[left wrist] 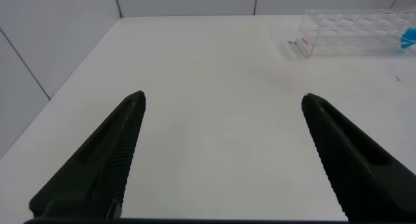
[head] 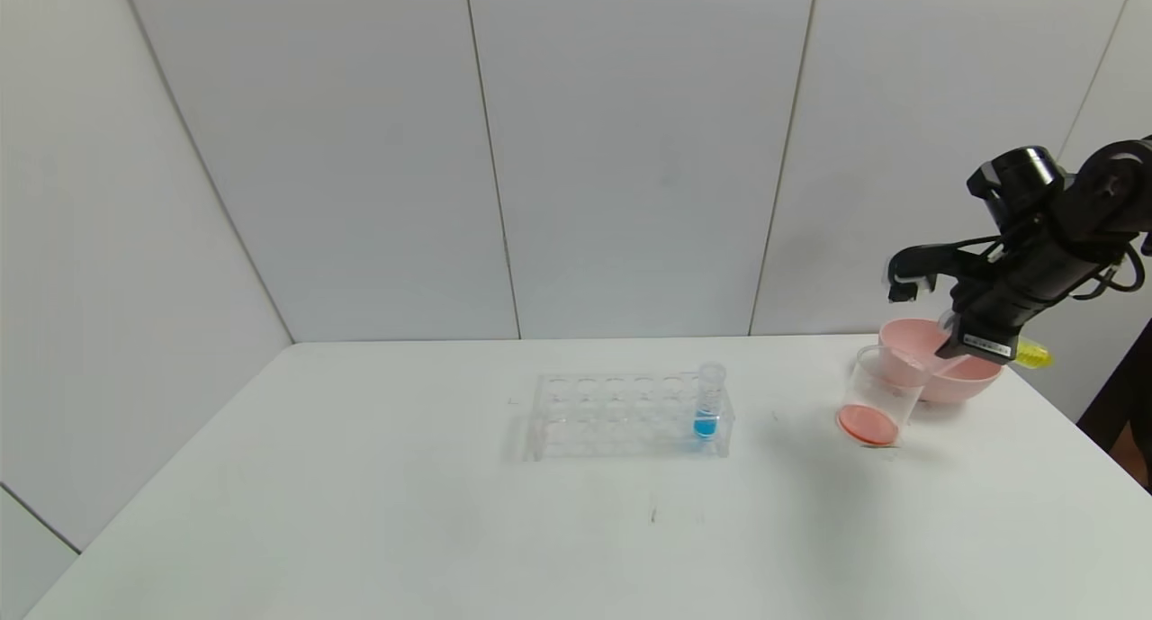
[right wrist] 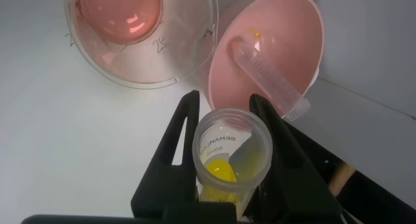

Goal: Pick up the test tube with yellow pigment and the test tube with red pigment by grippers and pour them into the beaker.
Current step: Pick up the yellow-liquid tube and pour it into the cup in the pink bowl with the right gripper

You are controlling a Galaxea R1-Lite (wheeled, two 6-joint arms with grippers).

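Observation:
My right gripper (head: 956,330) is shut on the test tube with yellow pigment (head: 1030,355), tilted on its side over the pink bowl, its mouth toward the beaker (head: 877,395). In the right wrist view the gripper (right wrist: 225,97) clamps this tube (right wrist: 231,152), and yellow liquid sits inside it. The beaker (right wrist: 140,36) holds red-orange liquid. An empty clear tube (right wrist: 270,81) lies in the pink bowl. No tube holding red liquid is in view. My left gripper (left wrist: 223,99) is open and empty above the table's left part, out of the head view.
The pink bowl (head: 954,384) stands right behind the beaker near the table's right edge; it also shows in the right wrist view (right wrist: 286,29). A clear tube rack (head: 621,413) at mid table holds a tube with blue liquid (head: 708,404).

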